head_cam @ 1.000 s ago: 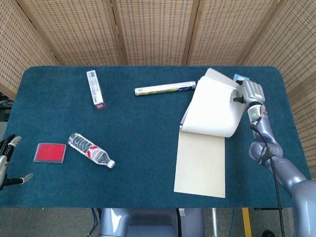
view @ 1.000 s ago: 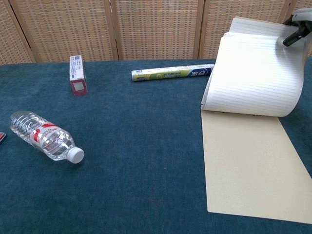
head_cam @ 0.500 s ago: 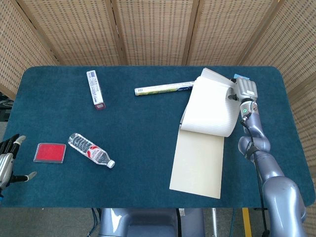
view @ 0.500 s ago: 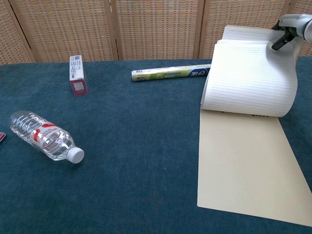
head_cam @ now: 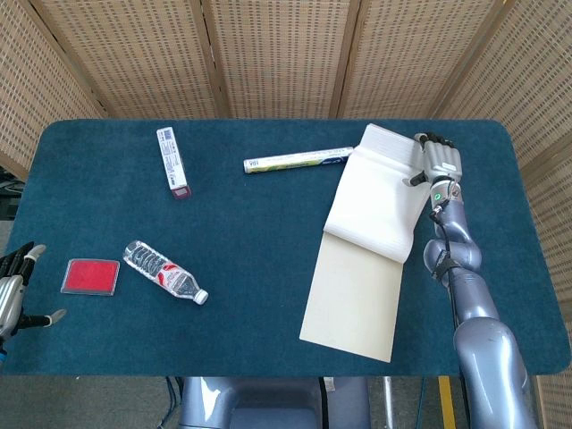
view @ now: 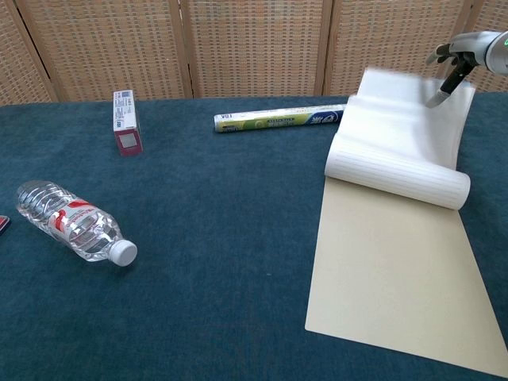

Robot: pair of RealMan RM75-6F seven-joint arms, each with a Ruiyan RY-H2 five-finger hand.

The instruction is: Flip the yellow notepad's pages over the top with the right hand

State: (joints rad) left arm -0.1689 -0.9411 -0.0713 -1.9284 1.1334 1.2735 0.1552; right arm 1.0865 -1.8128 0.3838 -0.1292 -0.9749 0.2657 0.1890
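The yellow notepad lies on the right of the table, its bare cardboard back facing up. Its lined pages are rolled back over the top binding and slope up toward the far edge. My right hand is at the pages' far right corner, thumb on the top sheet, pinching the pages' edge. That edge is blurred in the chest view. My left hand hangs off the table's front left corner, fingers apart, holding nothing.
A green-and-white tube lies just left of the flipped pages. A small box sits at the back left. A water bottle and a red card lie at the front left.
My right hand has carried the pages farther back and lower, so the tall arch has collapsed into a low roll. The pad's near end has slid left.
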